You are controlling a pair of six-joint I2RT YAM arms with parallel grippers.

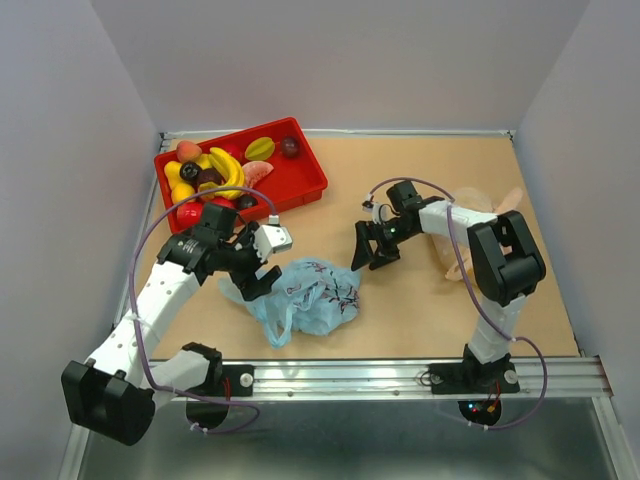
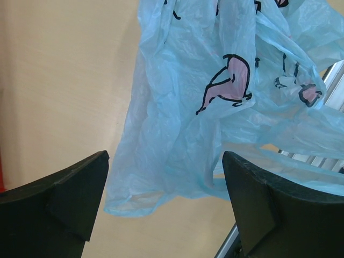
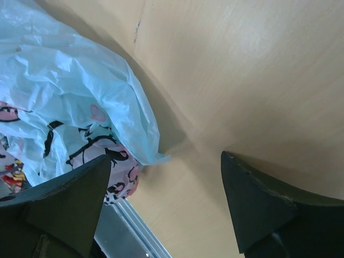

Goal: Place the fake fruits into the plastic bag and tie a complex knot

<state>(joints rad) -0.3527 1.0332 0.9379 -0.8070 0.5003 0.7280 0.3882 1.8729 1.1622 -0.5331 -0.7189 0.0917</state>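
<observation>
The plastic bag [image 1: 305, 297] lies crumpled on the table [image 1: 420, 320], toward the near edge. The left gripper [image 1: 260, 268] is at the bag's left edge with its jaws apart, and blue film shows in the gap. The right gripper [image 1: 368, 258] is just beyond the bag's right corner, jaws apart over bare wood. The fake fruits [image 1: 215, 178] sit in a red tray [image 1: 300, 185], beyond the bag to the left and well apart from it. A pale bag [image 1: 505, 200] lies far right of it.
</observation>
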